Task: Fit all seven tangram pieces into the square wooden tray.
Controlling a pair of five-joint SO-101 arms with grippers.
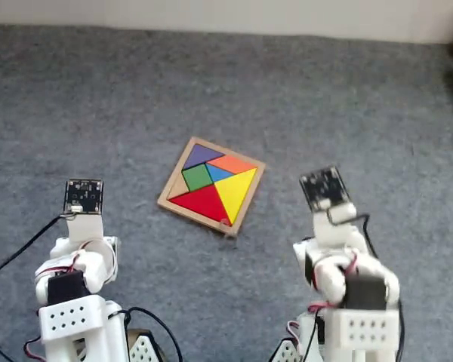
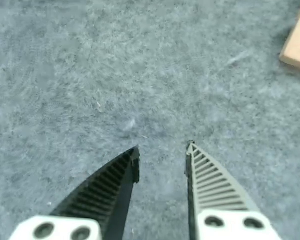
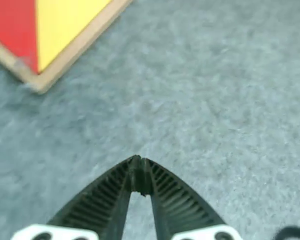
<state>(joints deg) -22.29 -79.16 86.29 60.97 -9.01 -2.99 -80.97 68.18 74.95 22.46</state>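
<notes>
Sitting on grey carpet (image 1: 325, 98), the tray (image 1: 195, 216) held coloured tangram pieces (image 1: 204, 202); left gripper (image 2: 163, 148) jaws gaped, right gripper (image 3: 140, 160) jaws were pinched together

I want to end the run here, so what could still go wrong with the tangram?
1. The tan patch at the tray's left corner in the high view may be a gap rather than a wooden piece; I cannot tell.
2. The shut right pincer hangs near the tray's corner, so a forward swing could nudge it and shift the pieces.
</notes>
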